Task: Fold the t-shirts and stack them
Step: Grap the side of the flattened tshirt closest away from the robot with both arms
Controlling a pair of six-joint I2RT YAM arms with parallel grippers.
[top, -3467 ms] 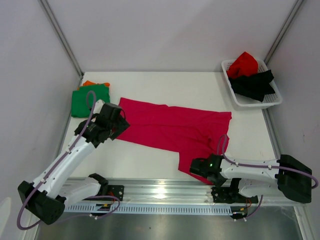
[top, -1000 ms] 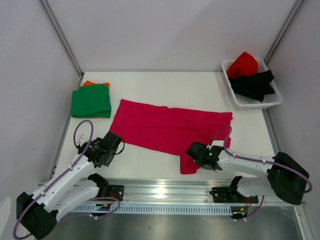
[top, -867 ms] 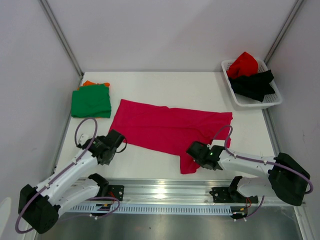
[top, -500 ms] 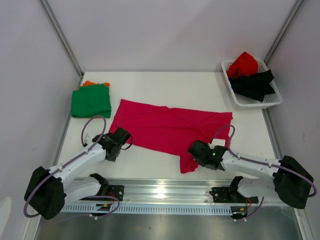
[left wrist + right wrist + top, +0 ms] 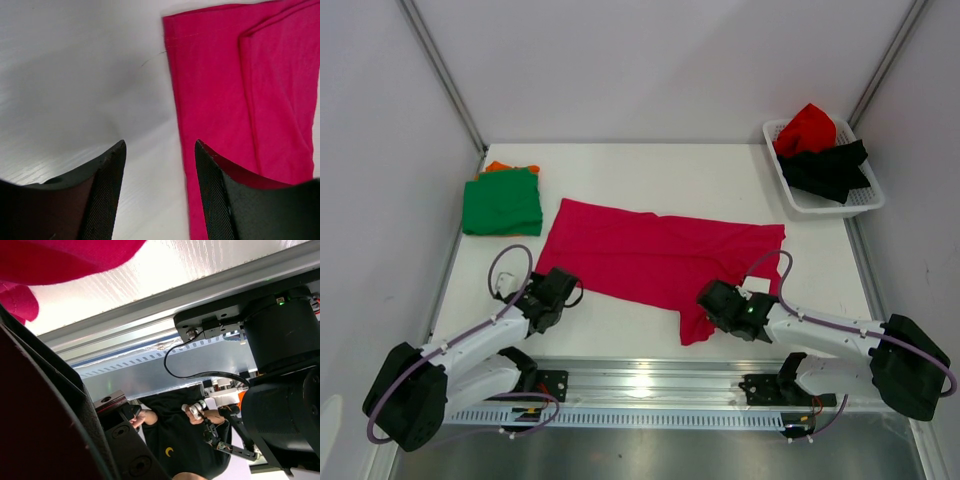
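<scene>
1. Beyond the near edge of the table [image 5: 720, 180], in the right wrist view, a person's black garment [image 5: 175, 440] bore a small yellow crescent mark [image 5: 168, 451]. No lettering on it could be read.
2. The magenta-pink t-shirt [image 5: 660, 262] lay spread across the middle of the table, with a narrow flap reaching toward the near edge.
3. The left gripper [image 5: 560, 290] sat at the shirt's near-left corner, its jaws partly apart and holding nothing.
4. In the left wrist view, one finger [image 5: 107, 190] stood over bare table. The other finger [image 5: 215, 190] stood over the shirt's side edge, which ran between the two fingers.
5. The right gripper [image 5: 715, 300] was closed, pinching the shirt's near flap, with cloth bunched right at its fingers.
6. A folded green t-shirt [image 5: 501, 202] lay at the far-left corner on an orange t-shirt [image 5: 498, 166], which peeked out at its far edge.
7. A red t-shirt [image 5: 807, 128] and a black t-shirt [image 5: 828, 168] sat crumpled in the white lattice basket [image 5: 820, 205] at the far-right corner.
</scene>
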